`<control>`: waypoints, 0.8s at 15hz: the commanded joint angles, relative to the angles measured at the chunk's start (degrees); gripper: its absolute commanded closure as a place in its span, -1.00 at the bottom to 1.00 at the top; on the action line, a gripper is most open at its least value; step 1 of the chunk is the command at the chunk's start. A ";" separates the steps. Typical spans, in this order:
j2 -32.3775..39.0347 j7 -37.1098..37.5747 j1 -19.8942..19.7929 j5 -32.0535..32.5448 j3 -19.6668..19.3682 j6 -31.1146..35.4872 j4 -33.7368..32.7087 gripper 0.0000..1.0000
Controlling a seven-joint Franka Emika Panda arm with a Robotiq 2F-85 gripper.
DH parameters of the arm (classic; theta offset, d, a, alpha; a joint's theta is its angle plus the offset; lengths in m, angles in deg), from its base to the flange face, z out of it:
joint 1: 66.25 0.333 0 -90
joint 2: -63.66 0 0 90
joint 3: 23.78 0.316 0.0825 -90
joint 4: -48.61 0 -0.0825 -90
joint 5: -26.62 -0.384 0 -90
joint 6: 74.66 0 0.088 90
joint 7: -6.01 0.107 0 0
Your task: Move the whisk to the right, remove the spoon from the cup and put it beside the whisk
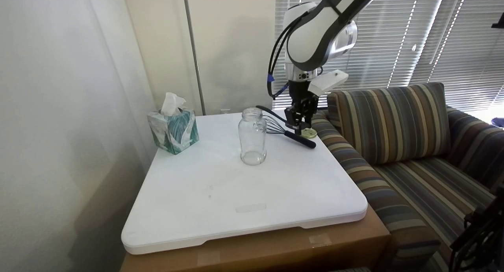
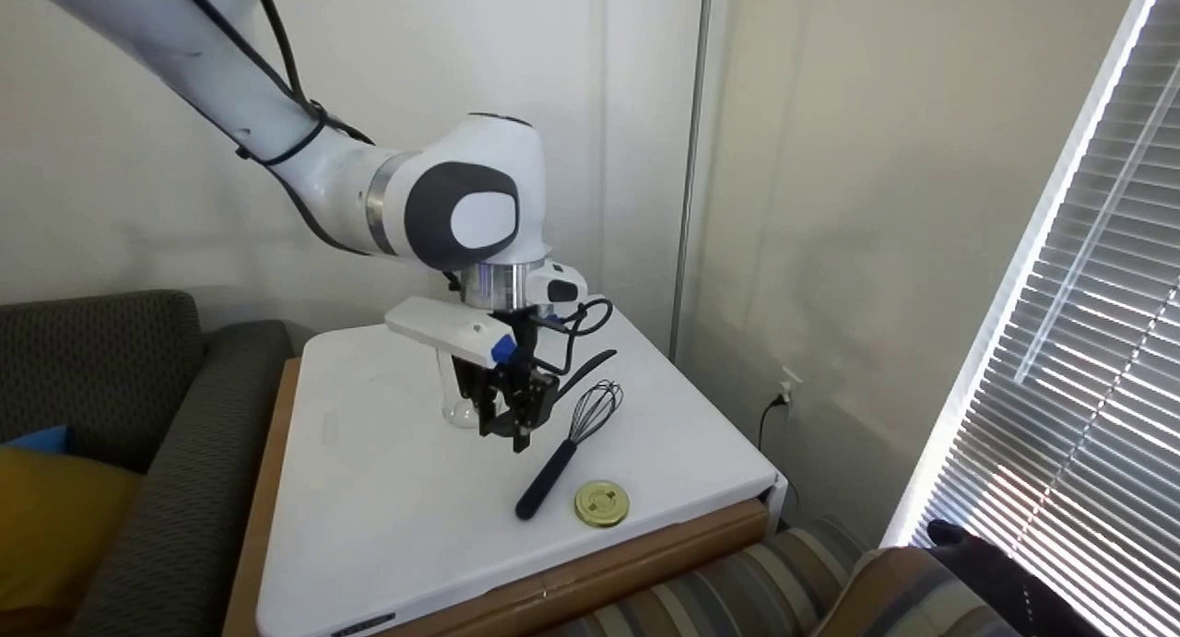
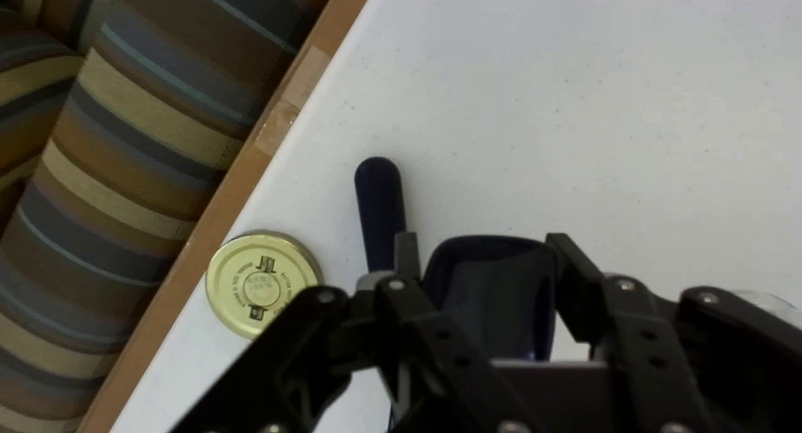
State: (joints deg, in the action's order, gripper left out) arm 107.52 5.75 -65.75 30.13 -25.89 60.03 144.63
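Note:
My gripper (image 1: 298, 127) (image 2: 504, 430) is shut on the bowl of the black spoon (image 3: 489, 307), above the table. The spoon's curved handle sticks out from the gripper in both exterior views (image 1: 271, 112) (image 2: 587, 370). The whisk (image 1: 300, 139) lies on the table beside and below the gripper (image 3: 482, 242). Its dark handle shows in the wrist view (image 3: 380, 213) and its wire head in an exterior view (image 2: 597, 411). The clear glass cup (image 1: 252, 140) stands upright and empty. It is partly hidden behind the gripper in an exterior view (image 2: 456, 402).
A gold jar lid (image 3: 262, 287) lies by the table edge, close to the whisk handle (image 2: 550, 474). A teal tissue box (image 1: 175, 132) stands at the table's far left in an exterior view. A striped couch (image 1: 354, 177) borders the white table (image 1: 197, 193).

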 commanded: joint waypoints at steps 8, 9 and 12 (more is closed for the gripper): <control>-12.76 -18.85 -3.94 3.70 3.28 -6.13 5.51 0.46; -13.05 -22.27 -4.69 3.55 3.76 -8.50 4.79 0.46; -15.17 -32.81 -6.65 4.46 4.67 -12.19 4.99 0.46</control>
State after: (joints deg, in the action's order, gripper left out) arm 95.12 -17.71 -69.48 34.51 -23.20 50.69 148.32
